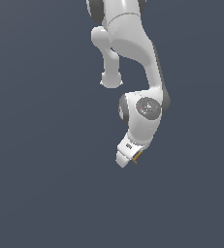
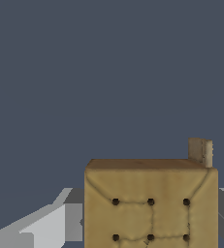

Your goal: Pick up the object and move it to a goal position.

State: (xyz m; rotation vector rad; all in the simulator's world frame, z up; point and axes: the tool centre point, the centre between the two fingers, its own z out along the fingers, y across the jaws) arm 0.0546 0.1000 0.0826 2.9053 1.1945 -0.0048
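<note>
Between the fingers of the gripper (image 1: 129, 159) the object (image 2: 151, 203) is held — a tan-brown block with small dark dots on its face, seen close up in the wrist view with a grey finger (image 2: 60, 223) flanking it on each side. In the exterior view only a thin tan sliver (image 1: 136, 156) is shown at the tip of the white arm (image 1: 141, 104), against plain dark-grey ground (no goal marker can be made out). The pick is judged done and the carry is in hand. Next, a steady move toward the goal is called for — the clamp kept firm, release withheld until the position is reached.
</note>
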